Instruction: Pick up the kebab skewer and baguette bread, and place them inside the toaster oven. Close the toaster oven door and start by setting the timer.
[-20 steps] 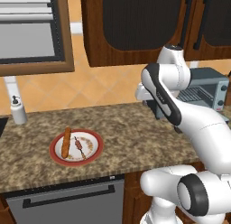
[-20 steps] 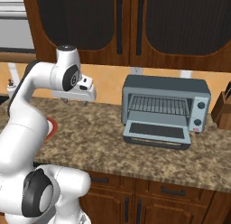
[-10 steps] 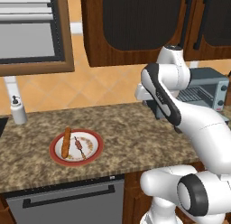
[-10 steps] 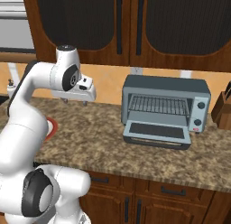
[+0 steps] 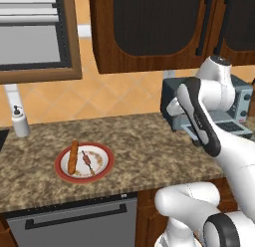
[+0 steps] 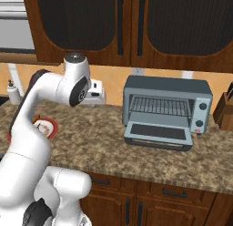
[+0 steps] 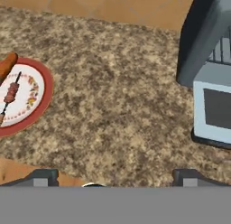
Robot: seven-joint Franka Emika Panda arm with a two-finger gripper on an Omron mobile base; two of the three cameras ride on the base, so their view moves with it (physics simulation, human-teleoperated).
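A red-rimmed plate (image 5: 61,170) lies on the granite counter at the left. On it are the orange-brown baguette bread (image 5: 74,156) and, to its right, the thin kebab skewer (image 5: 88,162). The grey-blue toaster oven (image 6: 166,89) stands to the right, its door (image 6: 158,133) folded down and the wire rack bare. My gripper (image 7: 116,179) hovers open and holding nothing above the counter between plate and oven. In the hand view the skewer (image 7: 11,93), the baguette end (image 7: 6,65) and the plate (image 7: 44,88) sit at the left, the toaster oven (image 7: 200,42) and its door (image 7: 215,109) at the right.
A white soap bottle (image 5: 20,122) stands at the counter's back left, a wooden knife block (image 6: 225,111) right of the oven. Dark wood cabinets hang overhead. A dishwasher front (image 5: 69,221) sits under the counter below the plate.
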